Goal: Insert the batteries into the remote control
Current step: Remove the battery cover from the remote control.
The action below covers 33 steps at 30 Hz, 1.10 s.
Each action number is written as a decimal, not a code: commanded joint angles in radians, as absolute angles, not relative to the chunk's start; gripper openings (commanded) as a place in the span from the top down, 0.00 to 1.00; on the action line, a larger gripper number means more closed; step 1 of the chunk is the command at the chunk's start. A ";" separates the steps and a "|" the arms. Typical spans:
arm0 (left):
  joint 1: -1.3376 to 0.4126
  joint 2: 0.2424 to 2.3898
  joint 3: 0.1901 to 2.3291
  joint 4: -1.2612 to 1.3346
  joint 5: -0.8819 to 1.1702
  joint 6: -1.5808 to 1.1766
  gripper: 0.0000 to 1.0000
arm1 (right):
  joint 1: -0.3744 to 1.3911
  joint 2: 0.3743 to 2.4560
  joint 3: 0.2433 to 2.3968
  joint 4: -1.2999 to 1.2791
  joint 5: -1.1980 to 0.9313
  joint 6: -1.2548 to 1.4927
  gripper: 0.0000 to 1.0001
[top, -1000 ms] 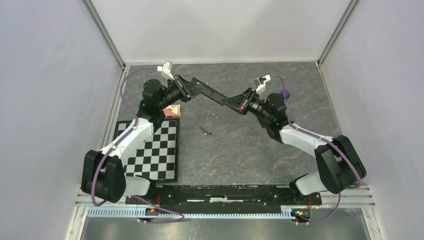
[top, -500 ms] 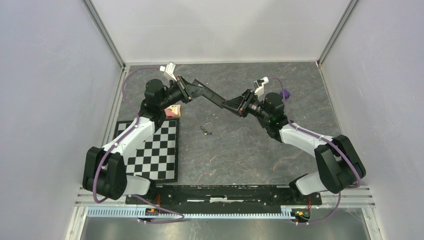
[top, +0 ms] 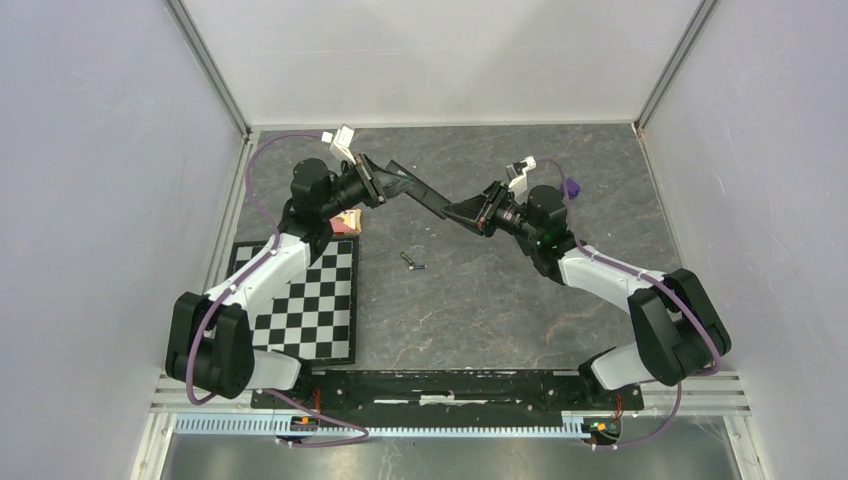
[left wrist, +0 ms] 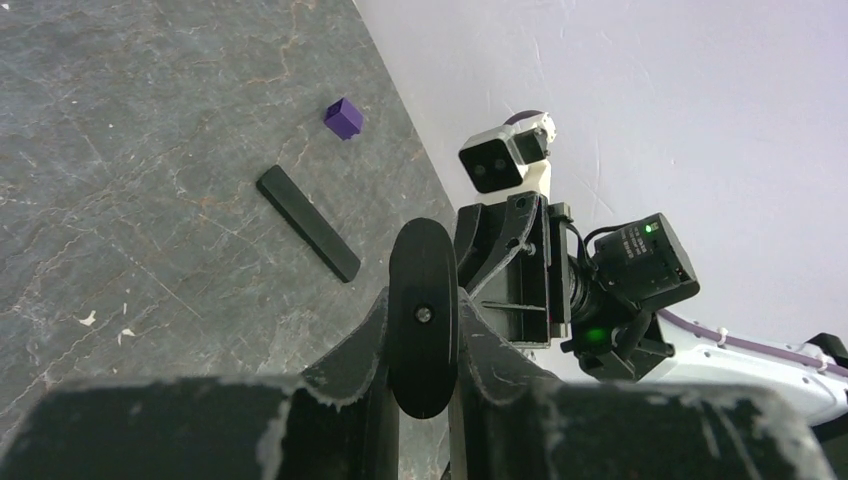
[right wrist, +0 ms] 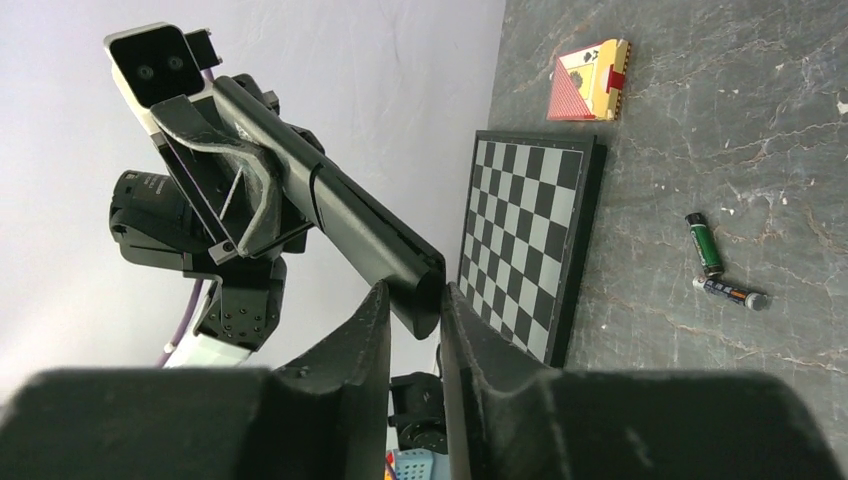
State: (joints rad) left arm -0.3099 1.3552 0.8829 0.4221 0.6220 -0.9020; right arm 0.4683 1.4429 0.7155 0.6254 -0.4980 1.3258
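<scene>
Left white-and-black arm [top: 268, 266] and right white-and-black arm [top: 602, 271] reach inward, wrists raised, grippers facing each other. Left gripper [top: 393, 182] is clamped on one end of the slim black bar remote control [top: 425, 198]. Right gripper [top: 454, 211] is clamped on the other end.

From my console I see a dark grey, marbled stone-look tabletop [top: 480, 300] filling the bottom of the cell. Three plain pale lavender-white panels close it in: a back wall [top: 440, 60], a left wall [top: 90, 200] and a right wall [top: 770, 180]. They meet at two brushed aluminium corner posts [top: 207, 65]. A black-and-white checkerboard mat [top: 310, 310] lies flat on the tabletop's left side. A slotted aluminium rail [top: 450, 425] runs along the near edge. The light is even and soft, with faint shadows.
</scene>
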 commanded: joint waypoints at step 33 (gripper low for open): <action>-0.321 1.400 0.806 0.216 0.408 -0.529 0.98 | 0.433 1.382 0.427 0.671 -0.333 1.168 1.00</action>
State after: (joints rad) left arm -0.3222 1.4185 0.8066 0.1989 0.4484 -0.6212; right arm 0.4500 1.4014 0.4873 0.7315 -0.4049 1.2274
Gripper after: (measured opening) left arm 0.232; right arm 0.185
